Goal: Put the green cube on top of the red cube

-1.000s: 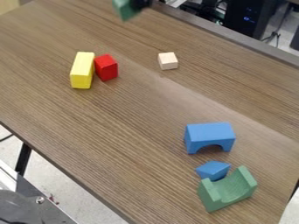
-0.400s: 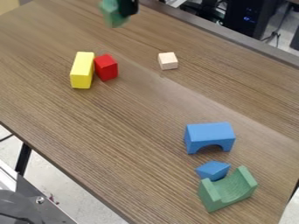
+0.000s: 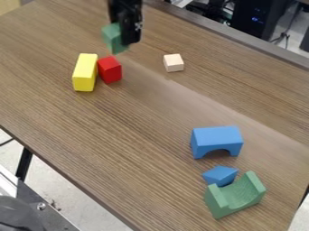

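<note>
One green cube point(image 3: 112, 38) clamped in the black fingers point(image 3: 131, 37), held above the bench point(image 3: 114, 140), in my view just past the red cube point(image 3: 110, 70). Should centre over red, match faces, lower level and slow, open only once seated, back straight up; yellow sits right beside, a bump could shove red. Count: 1 green cube, 1 red cube, 1 yellow block point(image 3: 84, 73), 1 pale cube point(image 3: 174, 63), 1 blue arch point(image 3: 217, 137), 1 blue wedge point(image 3: 220, 175), 1 green curved block point(image 3: 235, 196).
</note>
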Controlling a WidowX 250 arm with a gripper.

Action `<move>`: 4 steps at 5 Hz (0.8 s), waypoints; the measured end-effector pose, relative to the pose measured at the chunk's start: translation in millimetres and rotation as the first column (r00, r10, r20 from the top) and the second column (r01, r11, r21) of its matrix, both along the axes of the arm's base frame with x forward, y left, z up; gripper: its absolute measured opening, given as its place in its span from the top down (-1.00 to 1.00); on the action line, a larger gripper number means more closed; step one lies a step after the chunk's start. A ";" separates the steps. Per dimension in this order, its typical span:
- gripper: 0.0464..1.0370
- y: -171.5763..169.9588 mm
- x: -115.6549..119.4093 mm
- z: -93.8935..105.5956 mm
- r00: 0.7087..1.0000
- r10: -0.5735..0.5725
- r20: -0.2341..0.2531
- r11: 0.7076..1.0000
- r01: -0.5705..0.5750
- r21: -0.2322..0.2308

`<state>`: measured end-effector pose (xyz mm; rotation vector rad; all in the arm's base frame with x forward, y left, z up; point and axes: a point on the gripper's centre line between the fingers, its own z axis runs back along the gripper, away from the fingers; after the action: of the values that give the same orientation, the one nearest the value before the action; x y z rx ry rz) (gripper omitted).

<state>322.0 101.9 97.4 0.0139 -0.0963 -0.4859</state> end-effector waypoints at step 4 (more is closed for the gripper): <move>-0.07 10.3 -2.9 -28.1 0.997 0.031 -0.071 0.999 -0.030 0.019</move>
<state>319.1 112.2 69.3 0.0152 -0.0215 -0.4563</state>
